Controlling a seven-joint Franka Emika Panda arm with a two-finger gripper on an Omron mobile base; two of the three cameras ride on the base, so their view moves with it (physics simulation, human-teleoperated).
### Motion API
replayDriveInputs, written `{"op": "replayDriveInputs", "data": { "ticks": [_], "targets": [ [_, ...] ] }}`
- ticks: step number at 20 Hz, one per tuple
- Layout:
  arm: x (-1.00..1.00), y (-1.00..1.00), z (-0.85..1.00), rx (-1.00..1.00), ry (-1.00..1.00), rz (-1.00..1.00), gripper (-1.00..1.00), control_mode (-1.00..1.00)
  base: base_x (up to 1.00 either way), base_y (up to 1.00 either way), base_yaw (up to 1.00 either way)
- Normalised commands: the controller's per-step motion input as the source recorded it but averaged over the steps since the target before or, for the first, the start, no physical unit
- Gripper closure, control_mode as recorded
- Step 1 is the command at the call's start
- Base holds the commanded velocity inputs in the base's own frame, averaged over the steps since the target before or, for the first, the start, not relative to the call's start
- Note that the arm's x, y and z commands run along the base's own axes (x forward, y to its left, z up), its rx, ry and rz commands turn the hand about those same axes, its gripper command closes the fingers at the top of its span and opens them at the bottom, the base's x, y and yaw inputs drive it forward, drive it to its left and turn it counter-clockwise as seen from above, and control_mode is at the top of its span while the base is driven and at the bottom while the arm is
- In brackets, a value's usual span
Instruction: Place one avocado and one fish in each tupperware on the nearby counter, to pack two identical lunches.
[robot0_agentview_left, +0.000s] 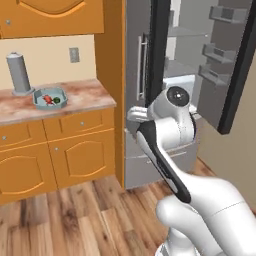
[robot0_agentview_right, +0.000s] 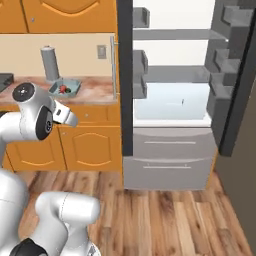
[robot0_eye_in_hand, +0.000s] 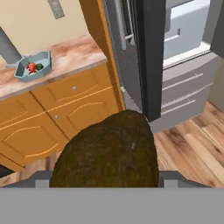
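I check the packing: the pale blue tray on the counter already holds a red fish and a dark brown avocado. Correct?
Not quite. In the hand view the pale blue tray on the counter holds the red fish and a bright green avocado, not a brown one.

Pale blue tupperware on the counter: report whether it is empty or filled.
Filled in part. The pale blue tupperware on the counter holds a red-orange fish and a green avocado; the hand view shows the same pair.
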Motion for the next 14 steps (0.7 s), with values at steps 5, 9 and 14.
{"op": "replayDriveInputs", "data": {
  "ticks": [5,9,14],
  "targets": [
    [0.0,0.0,0.0,0.0,0.0,0.0,1.0,1.0,0.99,1.0,0.06],
    [0.0,0.0,0.0,0.0,0.0,0.0,1.0,1.0,0.95,1.0,0.03],
    [0.0,0.0,0.0,0.0,0.0,0.0,1.0,1.0,0.34,1.0,0.05]
  ]
}}
